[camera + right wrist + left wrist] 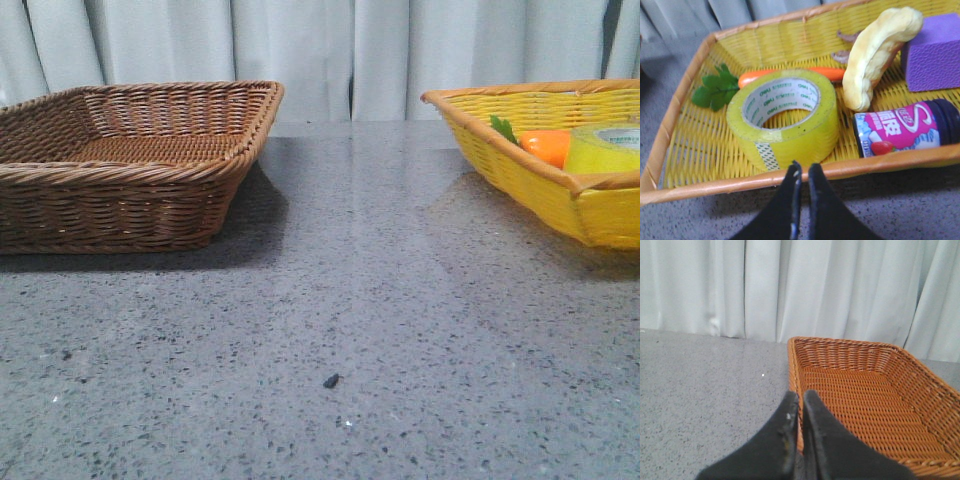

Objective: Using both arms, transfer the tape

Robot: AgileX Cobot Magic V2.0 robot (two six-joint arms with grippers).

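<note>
The tape (pixel 785 117), a wide yellow roll with a white green-printed core, lies flat in the yellow basket (pixel 675 125). In the front view the tape (pixel 605 148) shows just above the basket's near wall (pixel 520 170). My right gripper (pixel 804 169) is shut and empty, just outside the basket's near rim, in line with the tape. My left gripper (pixel 801 397) is shut and empty, beside a corner of the brown basket (pixel 875 405). Neither arm shows in the front view.
The yellow basket also holds an orange carrot with green leaves (pixel 715 90), a yellow bread-like piece (pixel 875 55), a purple block (pixel 935 50) and a pink-labelled jar (pixel 905 127). The brown wicker basket (pixel 130 160) stands at the left of the grey stone table (pixel 340 330). White curtains hang behind.
</note>
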